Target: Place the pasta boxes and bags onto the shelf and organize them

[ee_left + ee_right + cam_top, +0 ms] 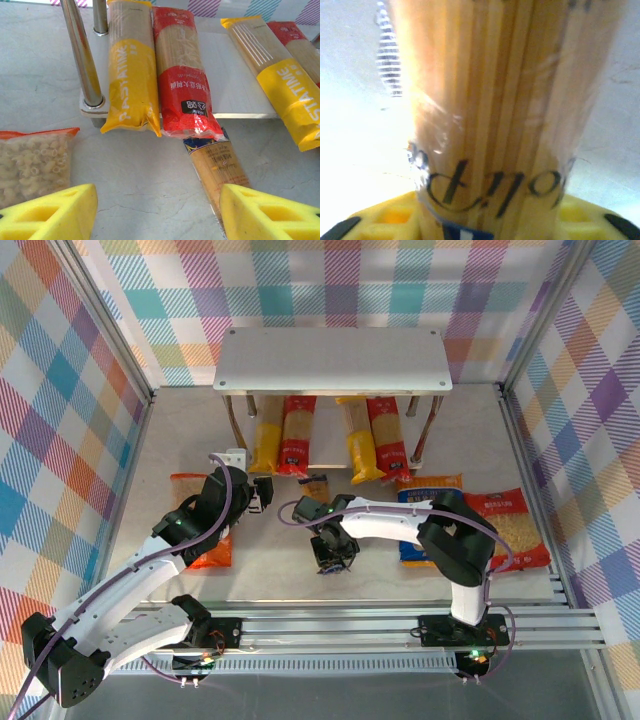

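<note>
The shelf point(330, 358) stands at the back. On its lower tier point(235, 75) lie four pasta boxes: yellow point(131, 70), red point(185, 85), yellow point(285, 75) and red point(300, 42). A tan pasta box with a dark blue end point(217, 160) lies on the table, its blue end touching the first red box. My right gripper point(333, 552) is shut on its near end, and the tan pack point(490, 100) sits between the yellow pads point(385, 220). My left gripper point(157, 210) hovers open over bare table, just left of the tan box. Of the bags, the orange one point(30, 160) lies to its left.
A blue bag point(430, 520) and a red bag point(515, 525) lie side by side at the right of the table. A steel shelf leg point(82, 55) stands just left of the first yellow box. Checked walls close in the back and both sides.
</note>
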`<state>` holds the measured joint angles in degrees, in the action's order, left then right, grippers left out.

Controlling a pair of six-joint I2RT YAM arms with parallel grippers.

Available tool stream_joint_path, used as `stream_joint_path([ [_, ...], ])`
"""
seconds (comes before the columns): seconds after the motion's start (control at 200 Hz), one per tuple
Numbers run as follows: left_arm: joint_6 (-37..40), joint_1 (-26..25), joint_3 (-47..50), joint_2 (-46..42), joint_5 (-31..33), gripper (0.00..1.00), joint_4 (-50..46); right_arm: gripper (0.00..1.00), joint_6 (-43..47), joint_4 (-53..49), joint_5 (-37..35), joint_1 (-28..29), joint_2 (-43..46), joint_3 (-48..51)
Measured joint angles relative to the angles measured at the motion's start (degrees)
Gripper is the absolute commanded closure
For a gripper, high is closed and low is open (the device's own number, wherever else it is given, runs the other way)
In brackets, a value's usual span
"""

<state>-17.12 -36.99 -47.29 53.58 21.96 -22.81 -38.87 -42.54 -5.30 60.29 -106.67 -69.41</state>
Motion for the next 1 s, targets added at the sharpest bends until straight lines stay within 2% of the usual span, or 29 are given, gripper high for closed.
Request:
stream_joint_path([
  [0.09, -0.02, 0.00, 0.00, 0.33, 0.02, 0.35, 0.02, 0.76, 0.22, 0.02, 0.02, 0.00, 0.98, -0.07],
  [0.175, -0.22, 0.00, 0.00, 1.01, 0.04, 0.35, 0.00, 0.88, 0.39, 0.28, 0.00, 0.00, 1.22, 0.31],
  [0.23, -0.42, 0.00, 0.00, 1.46, 0.04, 0.36, 0.00, 1.00, 0.44, 0.70, 0.00, 0.00, 1.70, 0.83],
  [0.535, -1.31, 0.00, 0.00, 2.10, 0.13, 0.36, 0.00, 1.00, 3.02, -2.62, 0.85, 0.07, 7.67, 4.76],
  [1.0, -2.16, 0.00, 0.02, 4.79, 0.68, 0.37, 0.00, 1.00, 6.62, -10.47, 3.08, 0.11, 27.63, 9.57],
])
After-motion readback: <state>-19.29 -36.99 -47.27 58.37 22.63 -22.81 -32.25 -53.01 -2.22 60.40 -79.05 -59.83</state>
